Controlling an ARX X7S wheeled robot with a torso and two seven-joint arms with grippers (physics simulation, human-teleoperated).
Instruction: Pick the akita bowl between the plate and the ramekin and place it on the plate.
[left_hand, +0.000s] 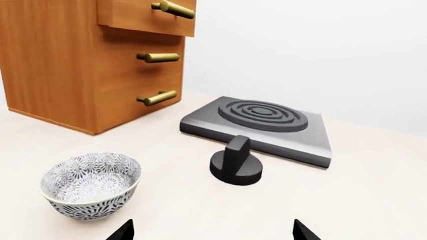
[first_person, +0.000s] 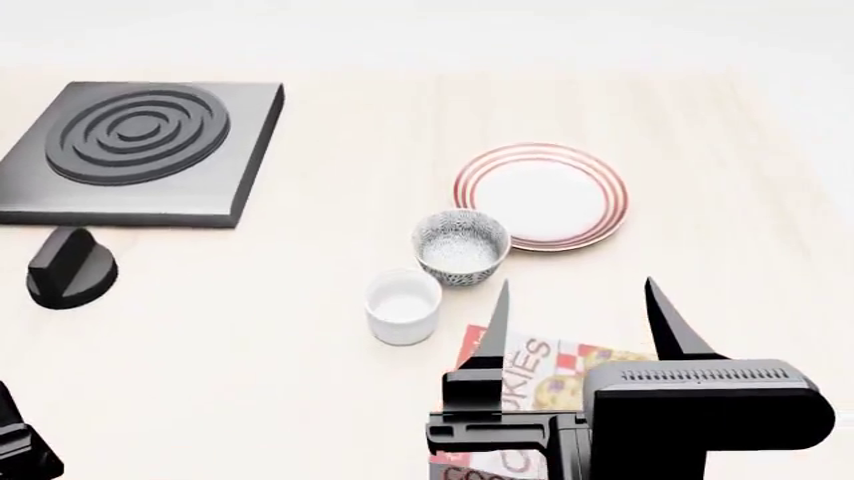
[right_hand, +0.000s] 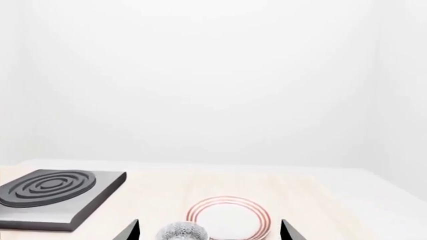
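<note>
The akita bowl (first_person: 461, 245), speckled grey on white, stands upright between the red-ringed plate (first_person: 541, 195) and the plain white ramekin (first_person: 403, 305). My right gripper (first_person: 577, 300) is open and empty, on the near side of the bowl and apart from it. The right wrist view shows the bowl (right_hand: 183, 232) and plate (right_hand: 230, 219) just beyond that open gripper (right_hand: 210, 232). My left gripper (left_hand: 213, 232) is also open and empty, with a second alike speckled bowl (left_hand: 91, 184) standing beside it.
A black stove plate (first_person: 134, 150) lies at the far left, with a black knob (first_person: 70, 268) in front of it. A cookie box (first_person: 534, 372) lies under my right gripper. A wooden drawer cabinet (left_hand: 87, 60) stands behind the second bowl.
</note>
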